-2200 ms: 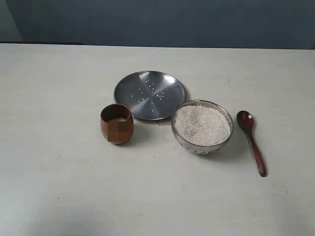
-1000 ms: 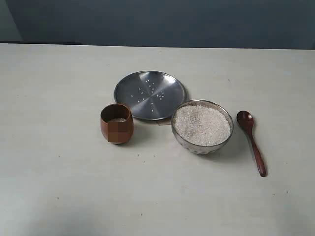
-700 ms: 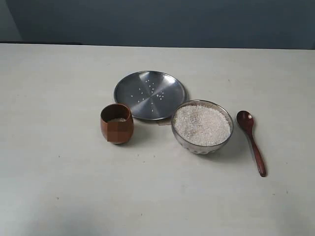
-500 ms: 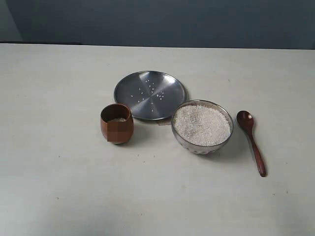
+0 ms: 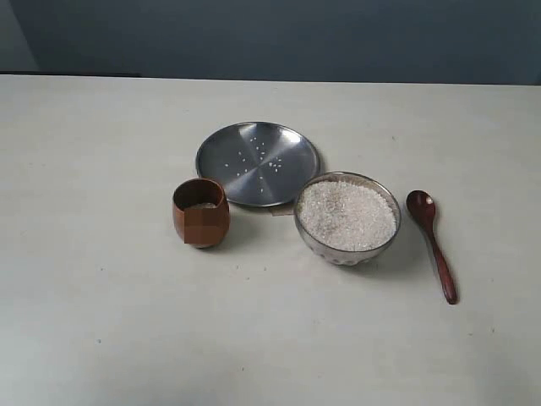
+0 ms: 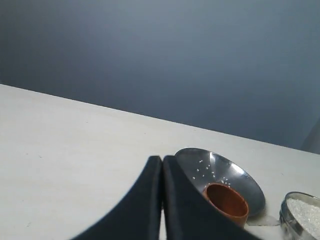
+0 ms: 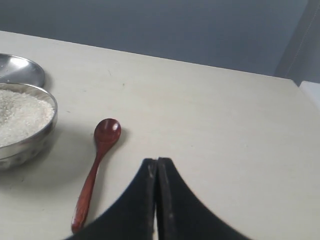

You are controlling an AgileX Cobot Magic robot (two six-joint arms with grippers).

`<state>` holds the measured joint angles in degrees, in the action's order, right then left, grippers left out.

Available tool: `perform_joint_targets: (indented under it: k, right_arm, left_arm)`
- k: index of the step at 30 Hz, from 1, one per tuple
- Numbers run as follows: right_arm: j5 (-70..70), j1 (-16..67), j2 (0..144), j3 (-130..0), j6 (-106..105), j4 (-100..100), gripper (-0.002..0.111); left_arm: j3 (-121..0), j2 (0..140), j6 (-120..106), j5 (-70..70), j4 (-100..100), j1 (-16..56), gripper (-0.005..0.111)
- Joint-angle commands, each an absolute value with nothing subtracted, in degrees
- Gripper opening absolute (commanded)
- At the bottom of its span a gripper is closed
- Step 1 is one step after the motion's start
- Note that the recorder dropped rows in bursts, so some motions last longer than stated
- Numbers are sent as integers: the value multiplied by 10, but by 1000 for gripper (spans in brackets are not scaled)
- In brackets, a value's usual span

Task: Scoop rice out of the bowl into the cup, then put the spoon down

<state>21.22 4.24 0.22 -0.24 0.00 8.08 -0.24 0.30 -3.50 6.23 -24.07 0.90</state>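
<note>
Wooden spoon lies flat on the surface, just right of the bowl, unmoved since the earlier frame. The bowl holds rice; the cup stands to its left. The left hand and right hand are fully closed and empty.

The cup stands left of the bowl, spoon right, plate behind.
</note>
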Motion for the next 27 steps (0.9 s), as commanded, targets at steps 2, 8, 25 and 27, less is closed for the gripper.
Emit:
perform_joint_targets:
  k: [2,8,25,27]
  right_arm:
    - [157,40,0,0,0,134,0]
    - [92,40,0,0,0,92,0]
    - [-98,40,0,0,0,-160,0]
    - [-97,40,0,0,0,-160,0]
  left_arm:
    - [0,0,-32,38,-261,13,0]
    - [0,0,-32,3,-261,13,0]
    - [0,0,-30,-21,-300,13,0]
    - [0,0,-30,-21,-321,13,0]
